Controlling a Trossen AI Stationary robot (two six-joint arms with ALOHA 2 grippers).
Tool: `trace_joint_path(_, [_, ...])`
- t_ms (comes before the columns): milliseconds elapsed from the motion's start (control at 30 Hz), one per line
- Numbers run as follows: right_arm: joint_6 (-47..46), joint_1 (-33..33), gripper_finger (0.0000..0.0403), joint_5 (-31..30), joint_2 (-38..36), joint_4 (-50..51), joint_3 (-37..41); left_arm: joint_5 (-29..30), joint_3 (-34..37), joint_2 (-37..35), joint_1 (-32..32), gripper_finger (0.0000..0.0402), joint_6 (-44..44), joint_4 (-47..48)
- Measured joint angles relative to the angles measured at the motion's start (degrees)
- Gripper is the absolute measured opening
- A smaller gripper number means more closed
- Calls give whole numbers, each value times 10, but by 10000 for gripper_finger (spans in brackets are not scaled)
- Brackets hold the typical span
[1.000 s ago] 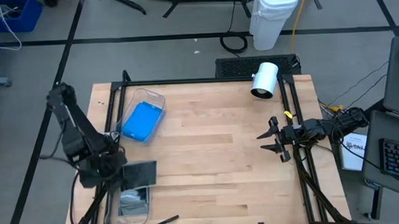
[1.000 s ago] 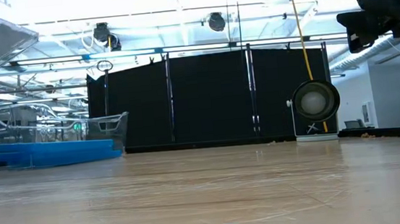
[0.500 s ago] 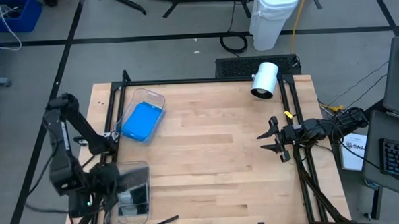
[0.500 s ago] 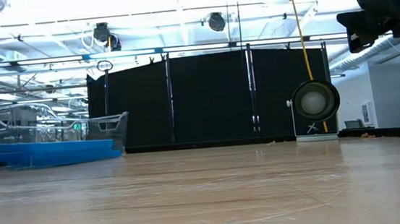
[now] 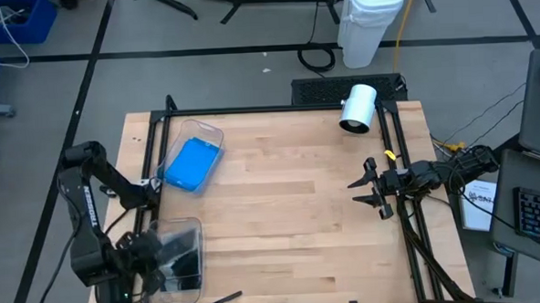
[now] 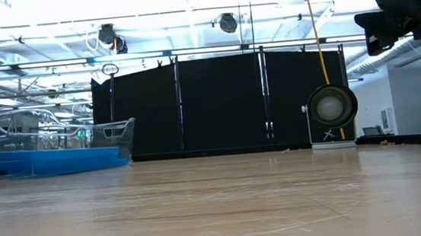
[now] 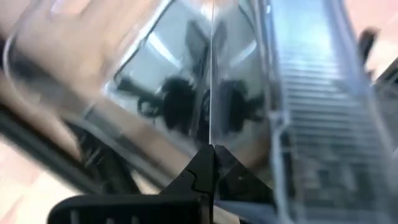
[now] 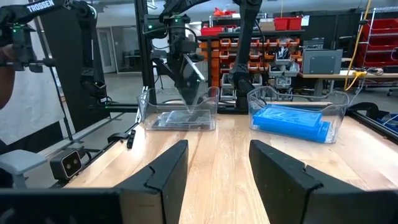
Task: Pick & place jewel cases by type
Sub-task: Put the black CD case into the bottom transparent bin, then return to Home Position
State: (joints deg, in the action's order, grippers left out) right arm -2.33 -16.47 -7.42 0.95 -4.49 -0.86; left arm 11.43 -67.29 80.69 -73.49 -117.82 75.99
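The left gripper (image 5: 156,259), down at the lower left of the high view, is pinching a grey/clear jewel case (image 5: 178,242) by its edge and tilting it over the near clear bin (image 5: 201,281) at the tabletop's (image 5: 291,214) lower-left corner. In the left wrist view the case's thin edge is sitting clamped between the closed fingers (image 7: 208,168), with a ribbed clear spine running alongside.

The risk I'm watching: the hold is on one thin edge only, so the slanted case may be pivoting in the grip, or catching the bin wall and landing propped on the rim instead of flat on the clear cases (image 8: 180,118) already inside. Letting go too high could be sending it skidding out onto the wood.

The blue jewel cases (image 5: 191,164) are lying stacked in the far bin (image 5: 216,134) in the upper left of the high view. The right gripper (image 5: 374,188) is waiting at the right edge, fingers (image 8: 168,174) spread and empty.

Writing: "TROSSEN" is showing in white on an arm (image 8: 43,6) at the right wrist view's upper left. It is also readable on the left arm in the high view.
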Motion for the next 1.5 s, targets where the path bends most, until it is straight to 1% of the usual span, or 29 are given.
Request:
trace_joint_path(133, [0, 0, 164, 0, 0, 0, 0, 71, 0, 8, -1, 33, 22, -5])
trace_joint_path(200, [0, 0, 164, 0, 0, 0, 0, 83, 0, 20, 0, 34, 39, -23])
trace_joint_path(333, [0, 0, 164, 0, 0, 0, 0, 63, 0, 43, 10, 33, 47, -34])
trace_joint_path(467, [0, 0, 164, 0, 0, 0, 0, 47, 1, 55, 20, 36, 32, -41])
trace_joint_path(600, [0, 0, 164, 0, 0, 0, 0, 57, 1, 70, 27, 46, 40, -70])
trace_joint_path(733, [0, 0, 164, 0, 0, 0, 0, 68, 0, 94, 34, 34, 62, -104])
trace_joint_path(867, [0, 0, 164, 0, 0, 0, 0, 75, 0, 121, 41, 35, 51, -126])
trace_joint_path(1033, [0, 0, 164, 0, 0, 0, 0, 82, 0, 156, 49, 67, 43, -167])
trace_joint_path(1100, [0, 0, 164, 0, 0, 0, 0, 93, 1, 169, 53, 72, 50, -178])
trace_joint_path(1233, [0, 0, 164, 0, 0, 0, 0, 96, 1, 188, 64, 75, 46, -176])
trace_joint_path(1400, [0, 0, 164, 0, 0, 0, 0, 83, 1, 190, 75, 77, 44, -198])
trace_joint_path(1500, [0, 0, 164, 0, 0, 0, 0, 82, 1, 183, 76, 77, 22, -200])
